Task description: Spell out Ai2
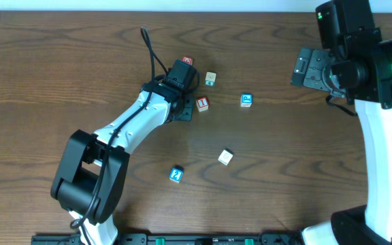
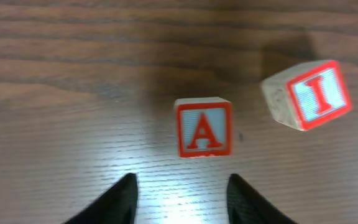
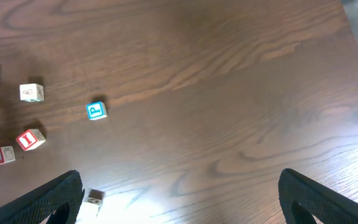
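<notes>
A red "A" block (image 2: 204, 127) lies flat on the wooden table, just ahead of my open, empty left gripper (image 2: 182, 193), not between its fingers. A red "I" block (image 2: 309, 94) sits tilted to its right, apart from it. In the overhead view the left gripper (image 1: 182, 105) covers the A block, with the I block (image 1: 202, 103) beside it. A blue "2" block (image 1: 176, 174) lies nearer the front. My right gripper (image 1: 312, 68) is open and empty, high at the right. Its wrist view shows the A block (image 3: 0, 155) and the I block (image 3: 30, 139).
A red block (image 1: 187, 62), a beige block (image 1: 211, 78) and a blue "P" block (image 1: 246, 100) lie behind and right of the left gripper. A white block (image 1: 225, 157) lies toward the front centre.
</notes>
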Robot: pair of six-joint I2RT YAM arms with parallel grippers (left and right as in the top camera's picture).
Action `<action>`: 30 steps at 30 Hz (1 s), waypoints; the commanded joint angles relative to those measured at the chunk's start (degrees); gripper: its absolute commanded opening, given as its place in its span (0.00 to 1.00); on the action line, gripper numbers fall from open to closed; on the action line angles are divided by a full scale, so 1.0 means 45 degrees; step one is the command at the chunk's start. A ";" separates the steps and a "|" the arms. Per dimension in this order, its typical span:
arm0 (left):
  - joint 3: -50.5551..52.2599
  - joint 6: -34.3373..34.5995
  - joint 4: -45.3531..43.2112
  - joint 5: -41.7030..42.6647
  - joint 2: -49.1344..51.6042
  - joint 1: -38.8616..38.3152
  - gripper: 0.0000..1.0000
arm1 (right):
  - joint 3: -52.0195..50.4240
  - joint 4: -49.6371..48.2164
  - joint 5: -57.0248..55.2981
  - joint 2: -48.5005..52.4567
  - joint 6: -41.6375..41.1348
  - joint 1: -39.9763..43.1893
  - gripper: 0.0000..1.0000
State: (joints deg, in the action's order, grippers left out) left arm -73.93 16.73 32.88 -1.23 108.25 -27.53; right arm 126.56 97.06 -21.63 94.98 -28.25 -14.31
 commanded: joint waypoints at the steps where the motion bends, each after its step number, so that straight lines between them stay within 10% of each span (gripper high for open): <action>1: -0.0010 0.0117 0.0248 -0.1345 0.0160 0.0044 0.40 | -0.0073 0.0034 -0.0097 -0.0087 0.0102 0.0092 0.99; 7: -0.0010 0.0345 0.0549 -0.2414 0.0170 0.0044 0.26 | -0.0073 0.0049 -0.0097 -0.0083 0.0102 0.0092 0.99; 30: 0.0010 0.1059 -0.0792 -0.2390 0.1919 0.0053 0.25 | -0.0073 0.0049 -0.0097 -0.0083 0.0107 0.0092 0.99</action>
State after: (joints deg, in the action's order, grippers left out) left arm -74.11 20.82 29.56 -11.42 115.72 -27.53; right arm 126.52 97.10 -21.61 94.98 -28.21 -14.31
